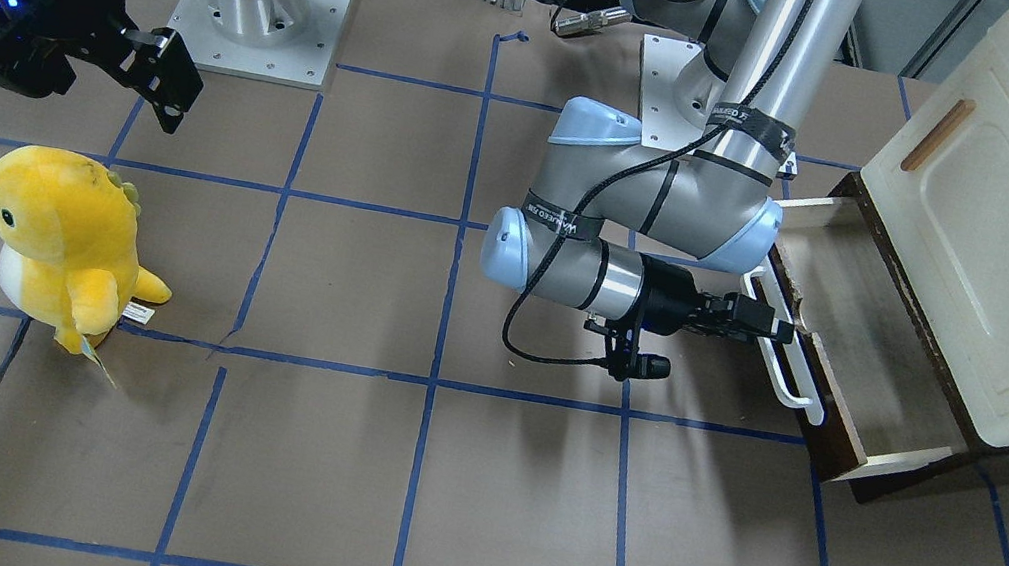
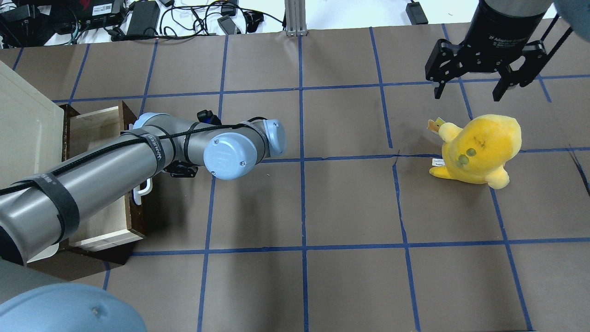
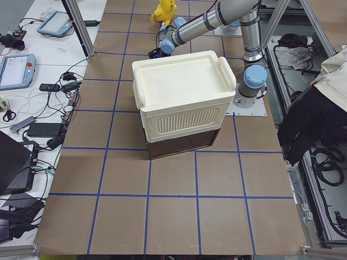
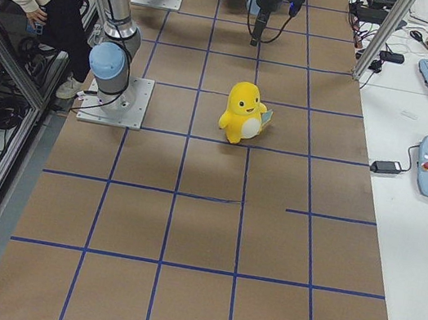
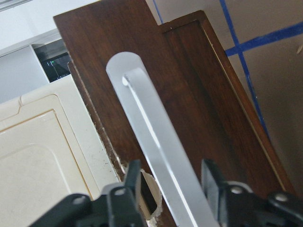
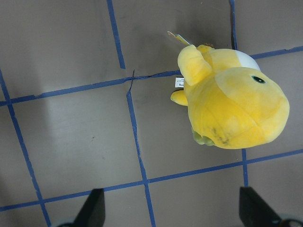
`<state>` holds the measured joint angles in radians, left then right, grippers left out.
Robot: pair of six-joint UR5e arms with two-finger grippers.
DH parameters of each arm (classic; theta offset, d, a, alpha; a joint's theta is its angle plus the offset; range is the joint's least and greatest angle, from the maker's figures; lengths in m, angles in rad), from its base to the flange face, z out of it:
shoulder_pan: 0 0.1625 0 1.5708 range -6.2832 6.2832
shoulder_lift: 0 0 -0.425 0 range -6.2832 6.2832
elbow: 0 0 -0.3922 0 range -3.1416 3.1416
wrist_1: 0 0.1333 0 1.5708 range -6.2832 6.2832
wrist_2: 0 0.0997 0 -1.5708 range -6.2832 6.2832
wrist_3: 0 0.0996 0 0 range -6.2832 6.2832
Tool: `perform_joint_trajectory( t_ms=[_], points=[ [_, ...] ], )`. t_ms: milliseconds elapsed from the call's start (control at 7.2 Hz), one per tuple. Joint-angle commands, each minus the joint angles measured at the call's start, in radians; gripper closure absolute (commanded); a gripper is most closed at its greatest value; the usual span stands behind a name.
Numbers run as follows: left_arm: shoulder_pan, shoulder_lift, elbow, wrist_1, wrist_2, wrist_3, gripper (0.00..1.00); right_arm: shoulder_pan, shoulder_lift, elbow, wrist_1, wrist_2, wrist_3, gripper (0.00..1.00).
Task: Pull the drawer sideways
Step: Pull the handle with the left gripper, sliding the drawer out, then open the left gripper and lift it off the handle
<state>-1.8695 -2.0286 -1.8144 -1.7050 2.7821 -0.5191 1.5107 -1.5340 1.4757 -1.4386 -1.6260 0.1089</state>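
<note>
The drawer (image 1: 868, 351) stands pulled out of the bottom of the cream cabinet (image 1: 1006, 251), its pale floor showing behind the dark brown front (image 1: 820, 429). My left gripper (image 1: 776, 328) reaches sideways and is opening around the white bar handle (image 1: 784, 373). In the left wrist view the handle (image 5: 156, 137) runs between the two fingers (image 5: 132, 182), in front of the brown drawer front (image 5: 203, 94). In the overhead view my left arm hides most of the drawer (image 2: 103, 221). My right gripper (image 2: 479, 87) hangs open and empty at the far side of the table.
A yellow plush toy (image 1: 60, 243) stands under the right gripper and also shows in the right wrist view (image 6: 232, 109). The cabinet door with its tan wooden handle (image 1: 938, 134) is shut. Blue tape lines grid the brown table. An operator stands beside the robot (image 3: 320, 108).
</note>
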Motion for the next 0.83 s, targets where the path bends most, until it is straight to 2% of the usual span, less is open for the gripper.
perform_joint_trajectory(
  t_ms=[0, 139, 417, 556, 694],
  points=[
    [-0.049, 0.03, 0.03, 0.008, -0.065, 0.002, 0.0, 0.0, 0.0, 0.0, 0.0, 0.0, 0.0, 0.0],
    [-0.071, 0.054, 0.091, 0.008, -0.163, 0.026, 0.0, 0.0, 0.0, 0.0, 0.0, 0.0, 0.0, 0.0],
    [-0.073, 0.146, 0.221, 0.007, -0.481, 0.12, 0.0, -0.001, 0.0, 0.0, 0.0, 0.0, 0.0, 0.0],
    [-0.069, 0.207, 0.257, 0.007, -0.613, 0.152, 0.0, -0.001, 0.0, 0.0, 0.0, 0.0, 0.0, 0.0],
    [-0.056, 0.267, 0.268, 0.008, -0.701, 0.156, 0.0, -0.001, 0.0, 0.0, 0.0, 0.0, 0.0, 0.0]
  ],
)
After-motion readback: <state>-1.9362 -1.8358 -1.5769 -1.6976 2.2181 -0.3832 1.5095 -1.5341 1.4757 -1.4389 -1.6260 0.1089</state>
